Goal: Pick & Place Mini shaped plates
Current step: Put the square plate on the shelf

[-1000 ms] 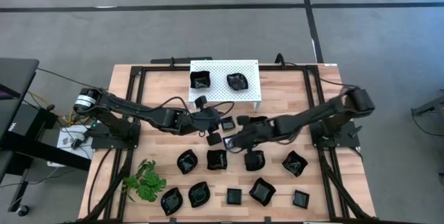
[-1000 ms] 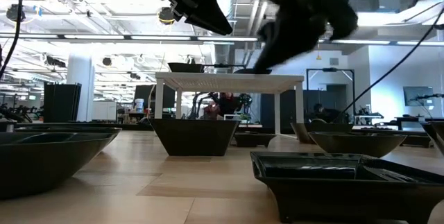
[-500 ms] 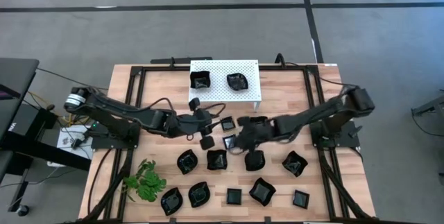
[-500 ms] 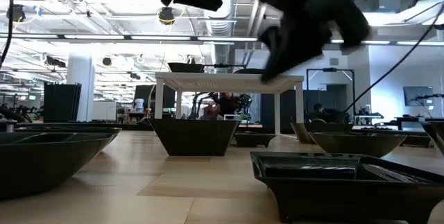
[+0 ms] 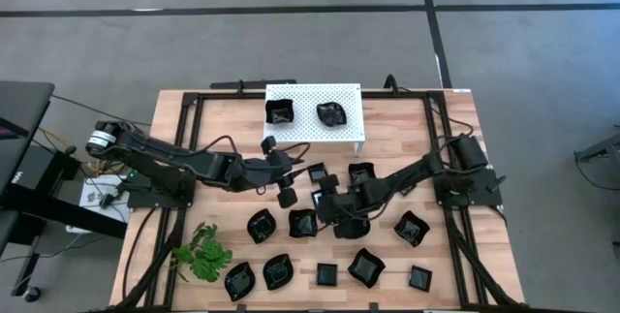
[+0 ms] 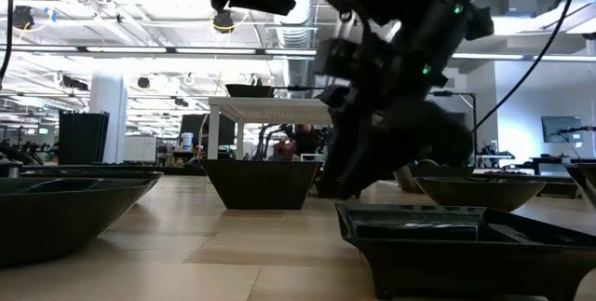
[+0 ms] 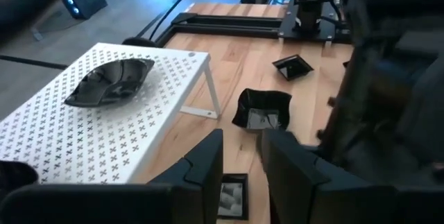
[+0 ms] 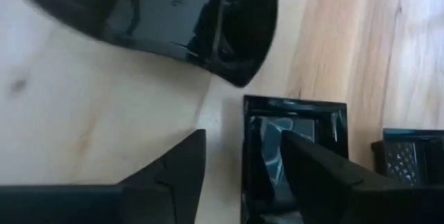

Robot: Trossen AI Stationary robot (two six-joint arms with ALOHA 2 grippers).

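Several glossy black mini shaped plates lie on the wooden table (image 5: pixel 407 119), such as a square one (image 5: pixel 302 223) and a wavy one (image 5: pixel 412 227). Two more sit on the white perforated platform (image 5: pixel 315 95). My right gripper (image 8: pixel 243 137) is open and low over a small square plate (image 8: pixel 295 123). One finger (image 8: pixel 173 175) stands outside the plate's rim, the other (image 8: pixel 316 175) over its inside. Whether they touch it, I cannot tell. My left gripper (image 7: pixel 241 141) hovers open and empty near the platform, above another small square plate (image 7: pixel 232 195).
A green plant sprig (image 5: pixel 201 252) lies at the near left. Black frame rails (image 5: pixel 184 148) run along both table sides. A larger black plate (image 8: pixel 173 23) sits just ahead of my right gripper. The two arms meet close together at mid-table.
My right gripper has dropped from above the plates down close to the table, moving a little toward the near edge, and its fingers have opened. My left gripper has drawn back a little toward the table's left edge.
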